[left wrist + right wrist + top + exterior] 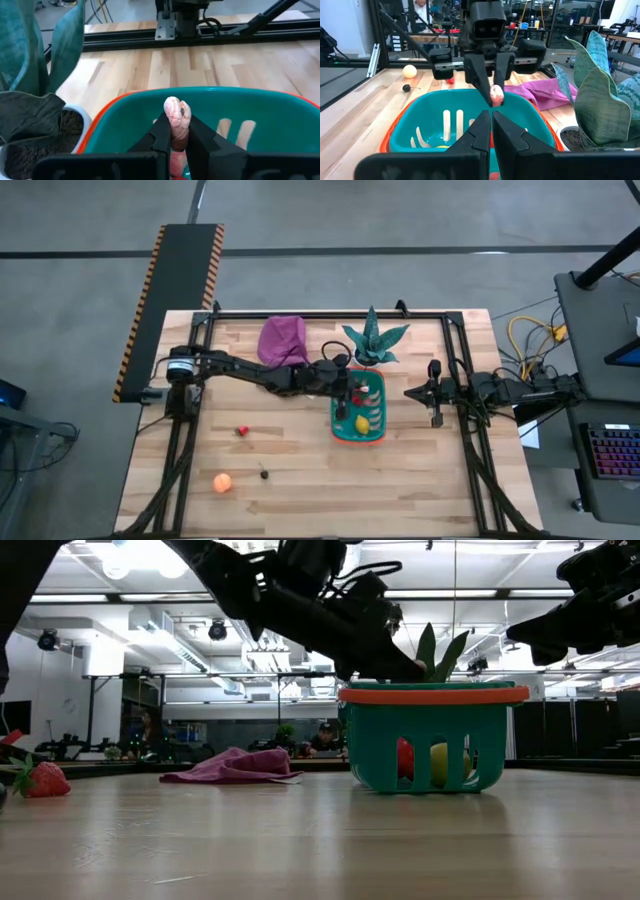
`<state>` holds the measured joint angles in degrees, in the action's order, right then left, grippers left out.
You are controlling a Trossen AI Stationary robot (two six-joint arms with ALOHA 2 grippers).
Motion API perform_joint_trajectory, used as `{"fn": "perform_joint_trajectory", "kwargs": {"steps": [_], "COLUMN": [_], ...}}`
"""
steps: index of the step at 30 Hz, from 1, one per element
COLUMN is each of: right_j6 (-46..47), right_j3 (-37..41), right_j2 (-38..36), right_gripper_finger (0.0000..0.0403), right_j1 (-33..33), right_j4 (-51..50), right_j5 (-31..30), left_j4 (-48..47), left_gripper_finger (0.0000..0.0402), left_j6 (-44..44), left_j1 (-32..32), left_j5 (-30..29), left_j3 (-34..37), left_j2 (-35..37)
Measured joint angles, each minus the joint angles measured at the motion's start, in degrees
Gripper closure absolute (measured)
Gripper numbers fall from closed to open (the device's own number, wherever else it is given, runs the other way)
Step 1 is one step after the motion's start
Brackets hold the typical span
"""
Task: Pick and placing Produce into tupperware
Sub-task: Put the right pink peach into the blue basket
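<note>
The left gripper [492, 82] hangs over the teal tupperware [345, 430], just inside its rim on the side toward the plant [373, 340]. Its two fingers [161, 131] are pinched close on a small pink piece of produce [177, 120], which pokes out above the fingertips and sits over the open basket, not yet resting on anything inside.

Down in the tupperware there is already a yellow lemon [361, 424] and a red fruit [404, 757], both showing through the slotted wall in the low view.

The plant in its white pot stands touching or almost touching the tupperware's far end, its leaves rising close beside the left arm, so that side is tight. A purple cloth [283, 338] lies beyond the arm, near the plant.

The right gripper [412, 393] waits just beside the tupperware on the side opposite the left arm, its fingers drawn together with nothing between them.

On the left arm's side of the tupperware the surface [300, 500] is wide open, with only scattered produce well apart from the basket: a strawberry [242, 431], a small dark piece [264, 474] and an orange ball [222, 482].
</note>
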<state>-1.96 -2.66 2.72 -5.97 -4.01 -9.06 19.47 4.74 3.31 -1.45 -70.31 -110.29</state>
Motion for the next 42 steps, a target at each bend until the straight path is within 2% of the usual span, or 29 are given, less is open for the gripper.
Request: {"fn": "perform_joint_trajectory", "kwargs": {"steps": [12,42], "right_j6": [0.0,0.0], "right_j3": [0.0,0.0], "right_j2": [0.1,0.1], "right_gripper_finger": [0.0394,0.0394], "right_j1": [0.0,0.0], "right_j4": [-0.1,-0.1], "right_j5": [0.0,0.0], "left_j4": [0.0,0.3], "left_gripper_finger": [0.0390,0.0383], "left_j6": [0.0,-0.3], "left_j1": [0.9,1.2], "left_j5": [0.0,-0.5], "left_j3": [-3.7,-4.1], "left_j2": [-3.8,-3.8]}}
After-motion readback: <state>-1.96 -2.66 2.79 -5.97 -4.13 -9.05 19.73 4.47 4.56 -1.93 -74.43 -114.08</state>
